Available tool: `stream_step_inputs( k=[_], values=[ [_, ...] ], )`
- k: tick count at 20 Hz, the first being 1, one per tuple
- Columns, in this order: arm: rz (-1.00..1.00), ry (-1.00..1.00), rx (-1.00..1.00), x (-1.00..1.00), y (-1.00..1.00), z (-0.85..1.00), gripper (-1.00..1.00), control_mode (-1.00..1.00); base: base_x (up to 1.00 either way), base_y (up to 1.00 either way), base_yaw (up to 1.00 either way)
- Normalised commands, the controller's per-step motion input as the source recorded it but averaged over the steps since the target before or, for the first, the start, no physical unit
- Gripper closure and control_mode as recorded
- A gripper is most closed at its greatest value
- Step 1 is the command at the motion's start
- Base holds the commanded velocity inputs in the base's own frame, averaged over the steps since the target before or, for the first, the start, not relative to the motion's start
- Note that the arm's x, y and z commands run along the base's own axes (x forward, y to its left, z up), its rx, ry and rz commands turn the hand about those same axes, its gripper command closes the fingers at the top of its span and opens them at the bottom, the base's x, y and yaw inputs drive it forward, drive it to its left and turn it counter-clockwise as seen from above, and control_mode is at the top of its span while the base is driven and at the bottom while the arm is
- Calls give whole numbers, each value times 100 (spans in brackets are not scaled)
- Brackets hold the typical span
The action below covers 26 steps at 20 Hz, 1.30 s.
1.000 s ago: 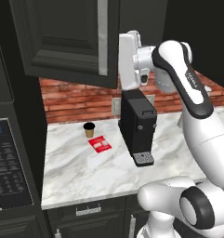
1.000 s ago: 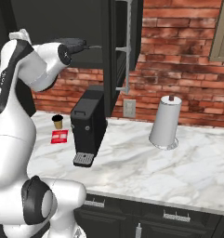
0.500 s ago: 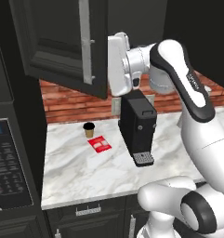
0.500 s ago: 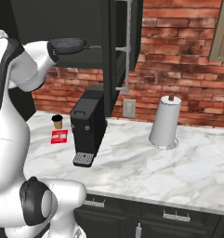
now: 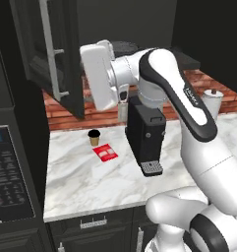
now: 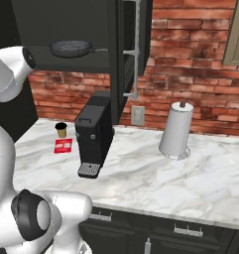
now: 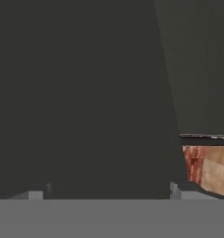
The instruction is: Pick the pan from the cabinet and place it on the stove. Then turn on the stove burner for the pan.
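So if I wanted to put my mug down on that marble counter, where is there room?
The widest bare stretch of counter lies between the coffee machine and the paper towel roll, running to the front edge. The front left corner, ahead of the red packet, is also free. It is crowded at the back left, where the small cup and packet sit beside the machine.

A red brick wall runs behind a white grey-veined marble counter. Low black cabinets with short silver handles sit under the counter. A white wall socket is set in the brick just above the countertop. A pale framed window edge shows at upper right. A black built-in oven panel stands at the counter's left end.
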Motion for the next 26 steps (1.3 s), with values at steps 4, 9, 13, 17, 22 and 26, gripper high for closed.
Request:
stream_step_inputs(
  k=[4,9,13,17,22,26],
  values=[
    [6,-11,0,-21,57,-4,-100,-100,0,0,0],
    [1,-2,0,-10,28,-2,-100,-100,0,0,0],
    [2,-26,-8,-20,-6,0,-100,-100,0,0,0],
    [-5,-49,-15,-51,-47,0,-100,-100,0,0,0],
    [-22,-31,-10,-17,-61,0,-100,-100,0,0,0],
    [-33,-21,-4,0,-68,-1,-100,-100,0,0,0]
  ],
)
